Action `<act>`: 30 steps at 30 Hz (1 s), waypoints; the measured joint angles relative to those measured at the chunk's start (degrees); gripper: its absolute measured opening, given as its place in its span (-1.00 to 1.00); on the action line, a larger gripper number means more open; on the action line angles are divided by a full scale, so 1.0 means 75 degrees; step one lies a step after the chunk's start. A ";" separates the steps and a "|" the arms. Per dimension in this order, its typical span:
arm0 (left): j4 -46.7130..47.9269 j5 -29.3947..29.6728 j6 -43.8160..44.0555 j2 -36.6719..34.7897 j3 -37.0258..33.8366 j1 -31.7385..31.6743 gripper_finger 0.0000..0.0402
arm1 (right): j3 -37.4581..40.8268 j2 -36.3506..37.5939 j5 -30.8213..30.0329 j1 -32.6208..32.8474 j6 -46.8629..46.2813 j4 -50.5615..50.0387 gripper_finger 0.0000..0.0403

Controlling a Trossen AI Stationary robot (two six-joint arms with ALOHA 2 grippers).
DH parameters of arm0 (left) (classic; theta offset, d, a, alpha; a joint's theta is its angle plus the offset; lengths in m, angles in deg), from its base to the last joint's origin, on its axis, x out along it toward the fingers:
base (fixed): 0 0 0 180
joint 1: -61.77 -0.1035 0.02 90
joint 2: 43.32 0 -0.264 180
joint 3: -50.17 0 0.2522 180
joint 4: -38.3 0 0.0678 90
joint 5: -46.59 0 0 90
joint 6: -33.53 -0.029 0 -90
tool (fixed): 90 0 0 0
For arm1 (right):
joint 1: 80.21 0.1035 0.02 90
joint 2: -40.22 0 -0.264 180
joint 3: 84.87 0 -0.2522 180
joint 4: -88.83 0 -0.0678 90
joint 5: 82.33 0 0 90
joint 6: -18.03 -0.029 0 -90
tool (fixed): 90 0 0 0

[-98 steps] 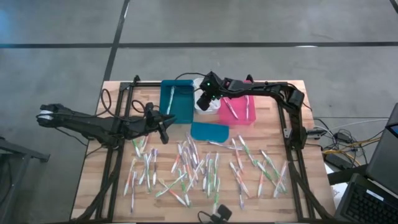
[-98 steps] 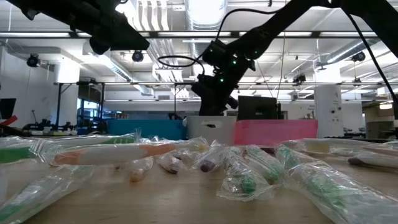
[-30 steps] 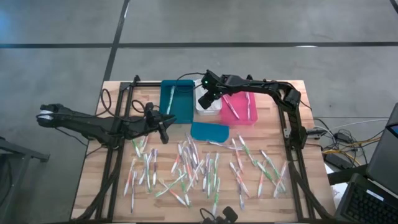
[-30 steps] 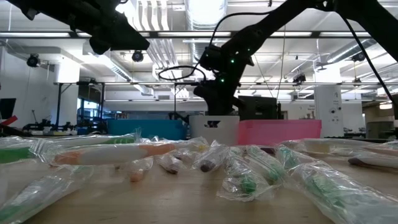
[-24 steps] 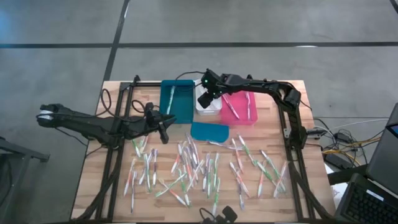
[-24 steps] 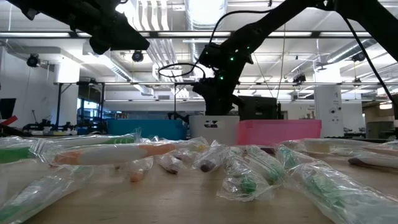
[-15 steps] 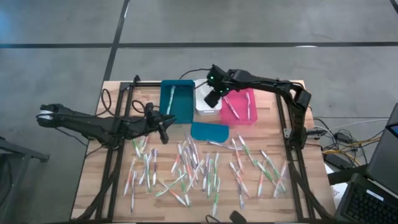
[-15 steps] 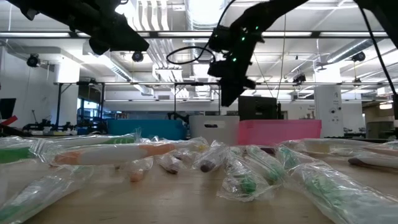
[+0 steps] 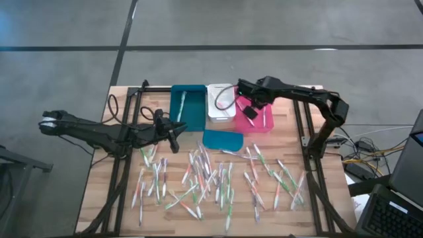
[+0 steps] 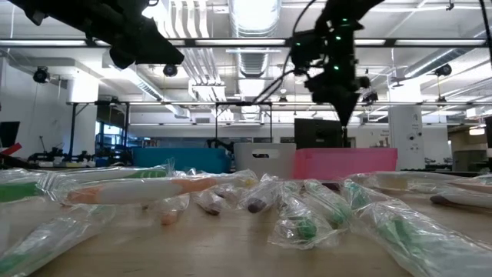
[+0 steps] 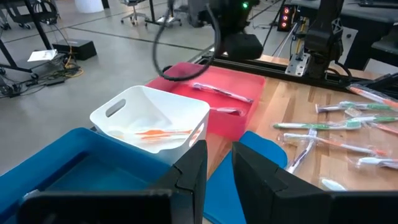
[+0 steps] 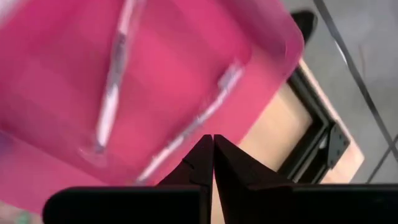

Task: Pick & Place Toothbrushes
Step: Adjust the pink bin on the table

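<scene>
I had the right gripper over the pink bin, fingers pressed together w/ nothing between them; the right wrist view showed the bin floor and two wrapped brushes lying in it. My read: a drop was done and the next pick was due, so the way to do it well was to lift clear of the bin wall, spread the fingers before descending, and go for a brush lying apart from its neighbours on the near side of the pink bin, approx across the handle so the wrap didn't slip.

The toothbrushes lay scattered on the table nearer the camera side than the pink bin, past the teal lid. White bin sat just beside the pink one, holding an orange brush; blue bin beyond that.

Left gripper waited well away from the pink bin, beside the blue bin; fingers slightly apart, holding nothing.
</scene>
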 joint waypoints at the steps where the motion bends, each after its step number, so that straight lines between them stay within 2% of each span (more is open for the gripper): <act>1: 0.0002 -0.0001 0.0004 0.0000 -0.0001 0.0000 -0.60 | 0.0303 0.0208 -0.0003 -0.0029 -0.0050 0.0159 -0.96; 10: -0.0140 -0.0003 0.0015 -0.0003 0.0000 0.0000 -0.60 | 0.3115 0.2326 0.0023 -0.0052 -0.0628 0.1972 -0.96; 16: -0.0149 -0.0003 0.0021 -0.0003 -0.0001 0.0000 -0.60 | 0.4331 0.3203 0.0024 -0.0047 -0.1046 0.2187 -0.96; 21: -0.0217 0.0000 0.0021 -0.0006 0.0000 0.0000 -0.60 | 0.4854 0.3401 0.0051 -0.0057 -0.1182 0.2502 -0.96; 30: -0.0208 0.0000 0.0020 -0.0006 0.0002 0.0000 -0.60 | 0.5071 0.2956 0.0291 -0.0083 -0.0937 0.3592 -0.96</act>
